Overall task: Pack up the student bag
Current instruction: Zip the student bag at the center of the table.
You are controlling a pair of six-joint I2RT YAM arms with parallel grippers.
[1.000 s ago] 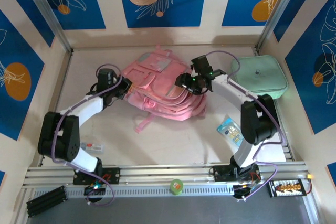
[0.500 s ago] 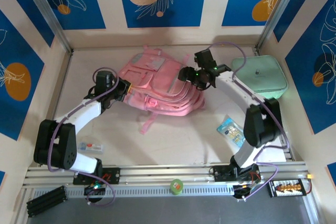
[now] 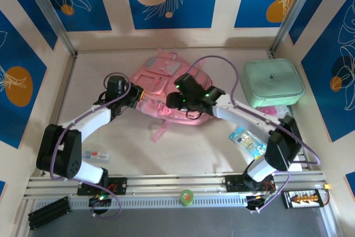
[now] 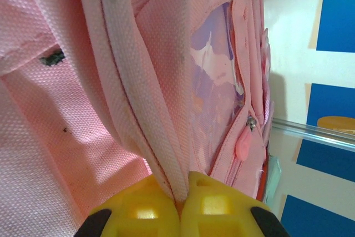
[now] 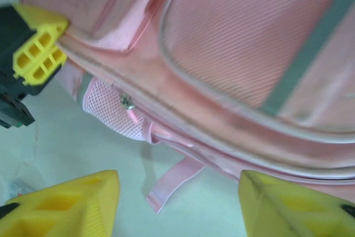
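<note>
A: What moved?
B: The right hand slid across the student bag to its near side, fingers wide, holding nothing.
A: And the left hand?
B: Pinching the bag's edge, at the back middle of the desk. Maybe they'll open it next.

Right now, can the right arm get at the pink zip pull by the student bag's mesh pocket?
Probably yes: the right gripper hangs open above the zip pull on the student bag, nothing between.
</note>
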